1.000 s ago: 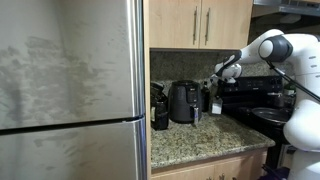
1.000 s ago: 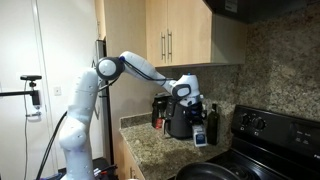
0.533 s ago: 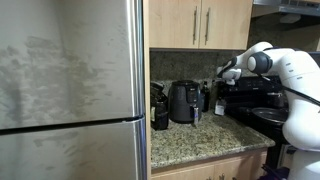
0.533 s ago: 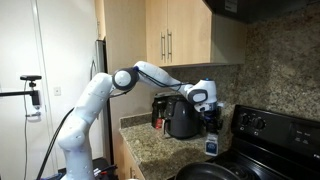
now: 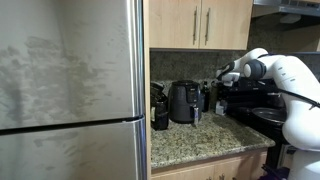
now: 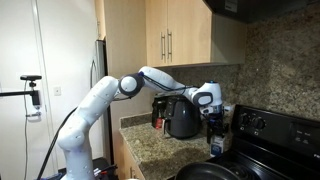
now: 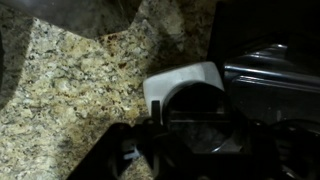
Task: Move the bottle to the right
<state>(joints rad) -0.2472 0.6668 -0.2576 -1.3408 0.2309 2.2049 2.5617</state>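
"So, where is the white bottle sitting?"
"Over the edge of the speckled granite countertop [image 7: 70, 90], between the black air fryer [image 5: 183, 101] and the black stove [image 6: 275, 130]."
"And the black robot gripper [image 6: 215, 128]?"
"Its fingers are clamping on the bottle."

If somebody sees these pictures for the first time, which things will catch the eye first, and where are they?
The large steel refrigerator fills the left half of an exterior view. Next comes the white robot arm, which stretches over the speckled granite counter with its gripper closed on a white bottle, close to the black stove.
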